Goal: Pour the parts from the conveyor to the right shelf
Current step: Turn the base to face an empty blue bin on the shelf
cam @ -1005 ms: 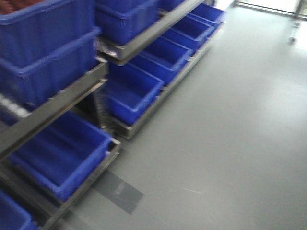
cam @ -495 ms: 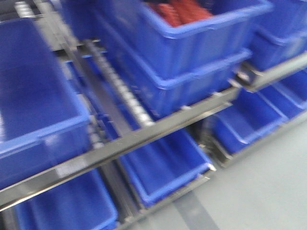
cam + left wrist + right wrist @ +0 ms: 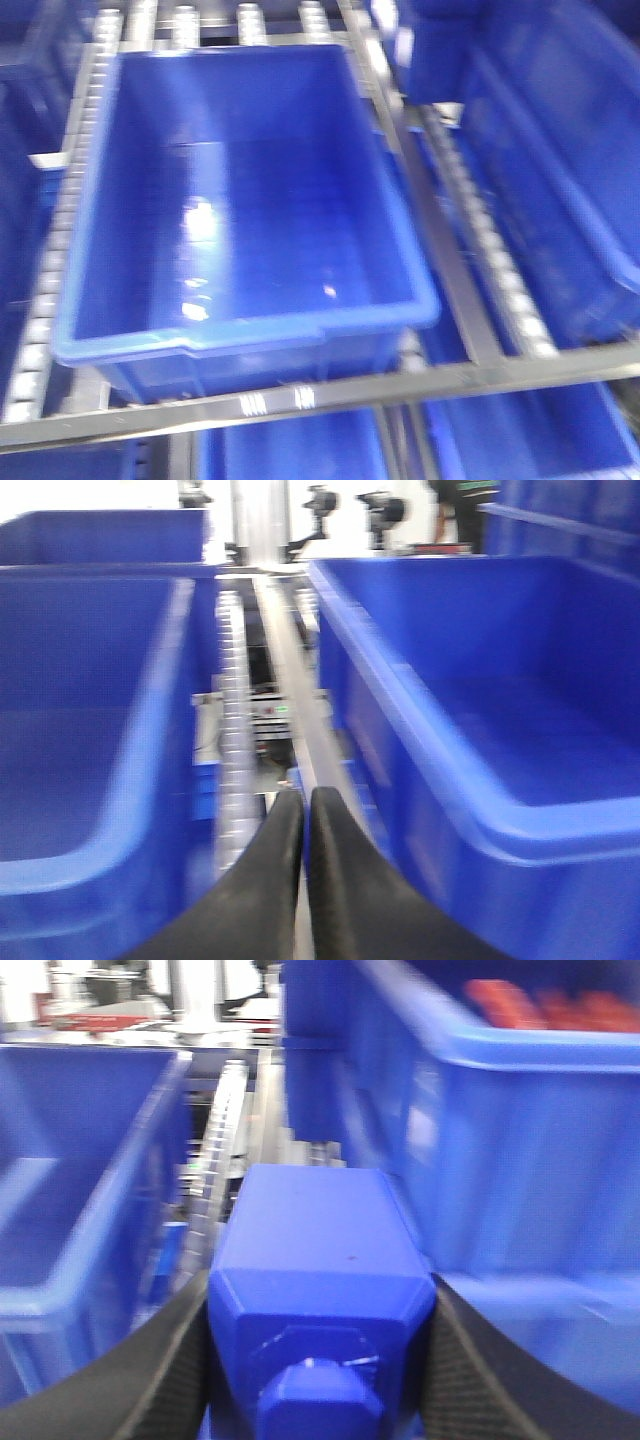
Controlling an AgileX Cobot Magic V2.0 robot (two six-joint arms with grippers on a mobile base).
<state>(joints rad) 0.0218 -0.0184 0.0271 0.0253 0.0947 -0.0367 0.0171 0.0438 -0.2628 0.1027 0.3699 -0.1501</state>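
Over the steel roller rack's (image 3: 222, 1130) narrow lane, apparently, the right gripper (image 3: 320, 1345) clamps a bright-blue knobbed plastic block (image 3: 315, 1250); the left gripper (image 3: 305, 815) is pinched together, empty.

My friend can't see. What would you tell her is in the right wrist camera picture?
The right end effector grips a small bright-blue block, its knob toward the camera. Beyond it, a roller rail runs between two blue bins; the right-hand bin holds red things.

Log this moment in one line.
left gripper: jaws shut, empty | right gripper: jaws shut on small bright-blue plastic block | front view: empty large blue plastic bin on steel roller shelf
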